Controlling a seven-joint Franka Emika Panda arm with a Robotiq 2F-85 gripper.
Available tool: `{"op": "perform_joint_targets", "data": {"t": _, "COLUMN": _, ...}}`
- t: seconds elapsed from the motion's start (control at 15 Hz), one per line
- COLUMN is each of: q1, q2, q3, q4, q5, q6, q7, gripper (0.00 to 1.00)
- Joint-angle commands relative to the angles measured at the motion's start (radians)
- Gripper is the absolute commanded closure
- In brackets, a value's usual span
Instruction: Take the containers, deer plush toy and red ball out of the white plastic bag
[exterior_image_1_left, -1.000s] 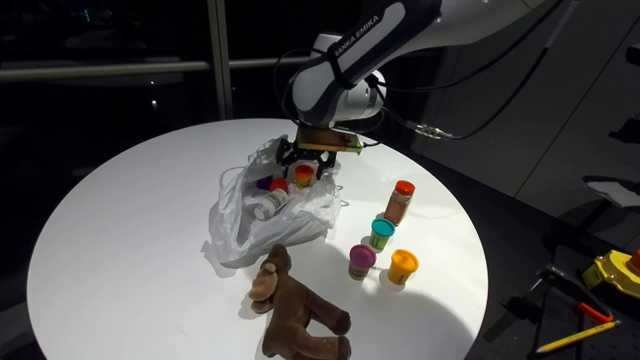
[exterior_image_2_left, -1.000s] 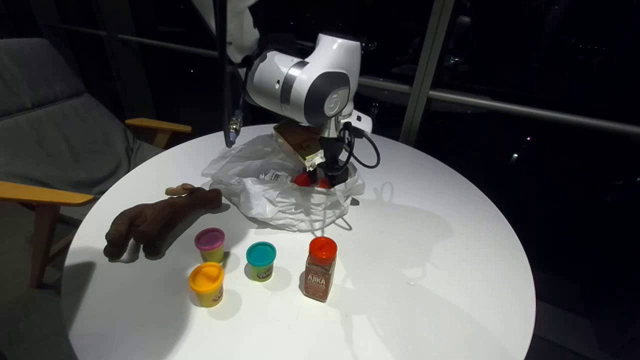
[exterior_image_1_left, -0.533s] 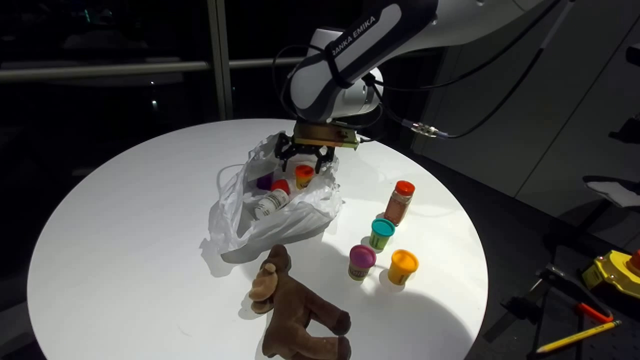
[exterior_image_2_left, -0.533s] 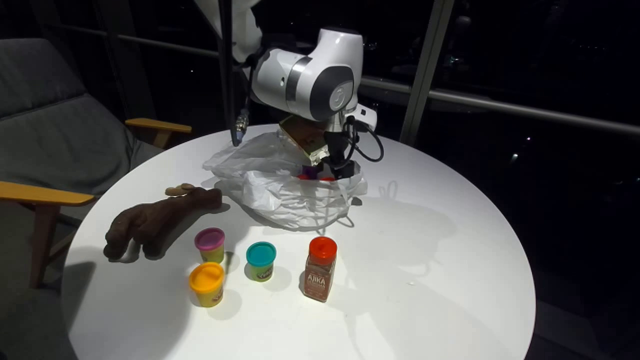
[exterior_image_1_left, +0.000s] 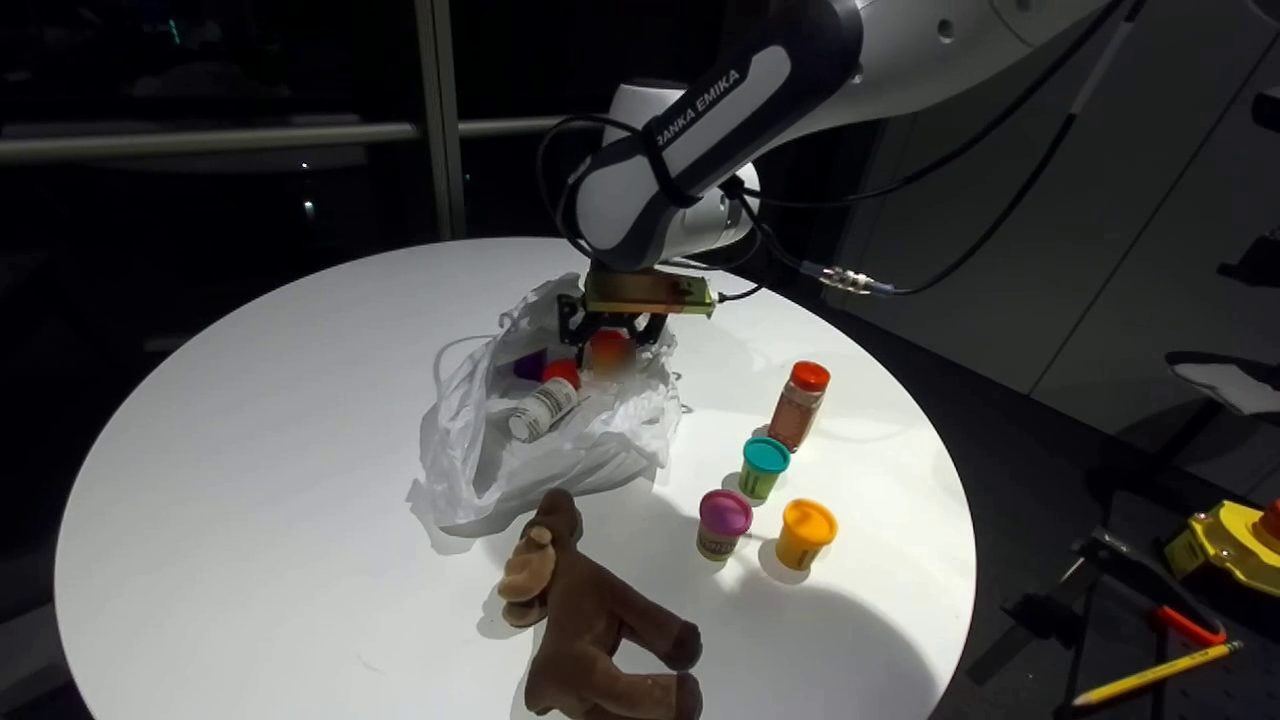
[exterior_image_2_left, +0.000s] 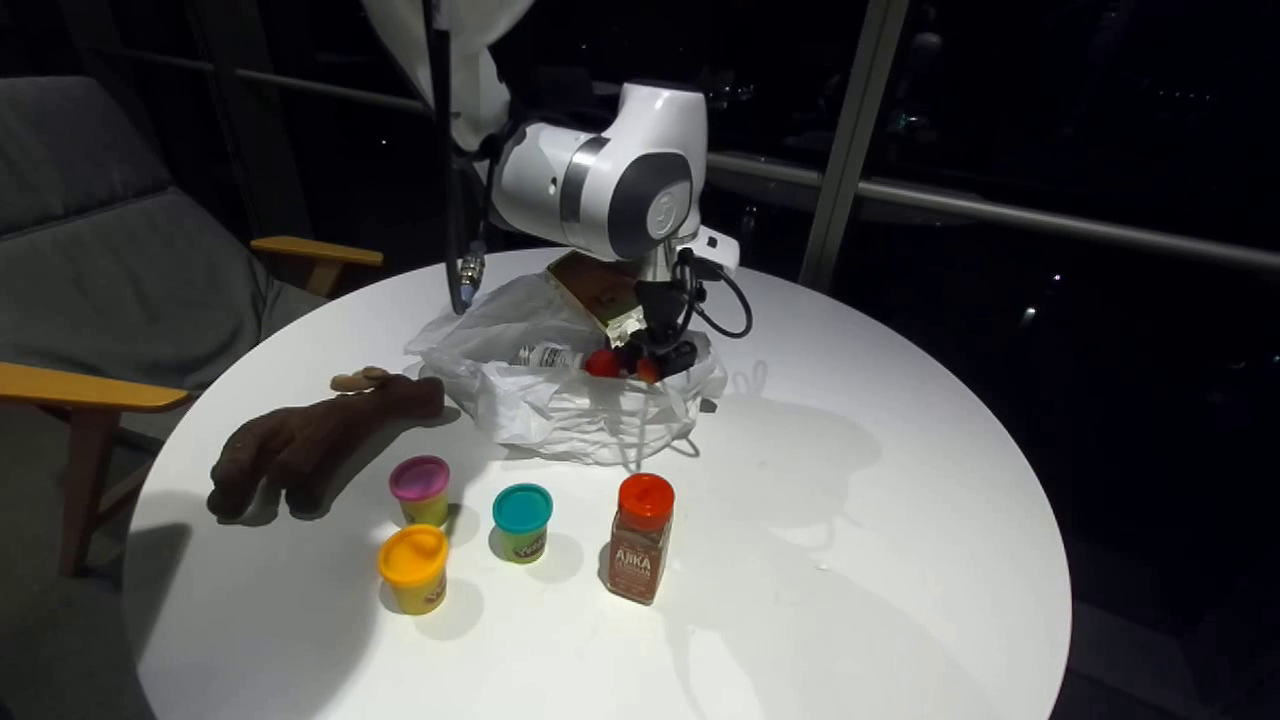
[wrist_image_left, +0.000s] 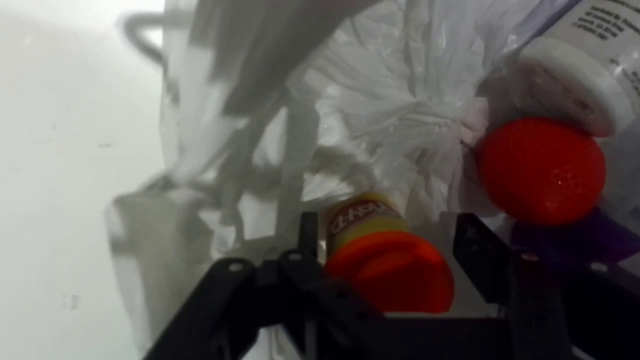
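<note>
- Wrist view: black two-fingered gripper (wrist_image_left: 390, 232), fingers parted around a yellow cylindrical tub with red-orange lid (wrist_image_left: 392, 270), gap showing, nothing gripped; textured red ball (wrist_image_left: 542, 172) near one finger.
- In an exterior view: gripper inside crumpled white plastic bag (exterior_image_1_left: 600, 445); brown plush deer (exterior_image_1_left: 580, 615) well apart from it.
- In an exterior view: purple-lidded tub (exterior_image_2_left: 421, 490), teal-lidded tub (exterior_image_2_left: 522, 520), orange-yellow tub (exterior_image_2_left: 414, 567) well apart from gripper.
</note>
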Motion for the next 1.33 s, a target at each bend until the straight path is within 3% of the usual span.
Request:
{"op": "perform_joint_targets", "data": {"t": 0.0, "q1": 0.032, "q2": -0.036, "q3": -0.048, "q4": -0.004, "q5": -0.04, "q6": 0.006, "q7": 0.051, "gripper": 0.6}}
{"op": "perform_joint_targets", "data": {"t": 0.13, "q1": 0.047, "q2": -0.083, "q3": -0.074, "q4": -0.042, "q5": -0.06, "q6": 0.015, "q7": 0.064, "gripper": 0.75}}
{"op": "perform_joint_targets", "data": {"t": 0.2, "q1": 0.057, "q2": -0.11, "q3": -0.086, "q4": -0.063, "q5": -0.073, "q6": 0.019, "q7": 0.073, "gripper": 0.77}}
{"op": "perform_joint_targets", "data": {"t": 0.4, "q1": 0.072, "q2": -0.222, "q3": -0.085, "q4": -0.157, "q5": -0.082, "q6": 0.006, "q7": 0.072, "gripper": 0.77}}
{"op": "perform_joint_targets", "data": {"t": 0.87, "q1": 0.071, "q2": -0.552, "q3": 0.029, "q4": -0.488, "q5": -0.047, "q6": -0.045, "q7": 0.035, "gripper": 0.77}}
{"op": "perform_joint_targets", "data": {"t": 1.27, "q1": 0.064, "q2": -0.757, "q3": -0.027, "q4": -0.772, "q5": -0.146, "q6": 0.047, "q7": 0.103, "gripper": 0.77}}
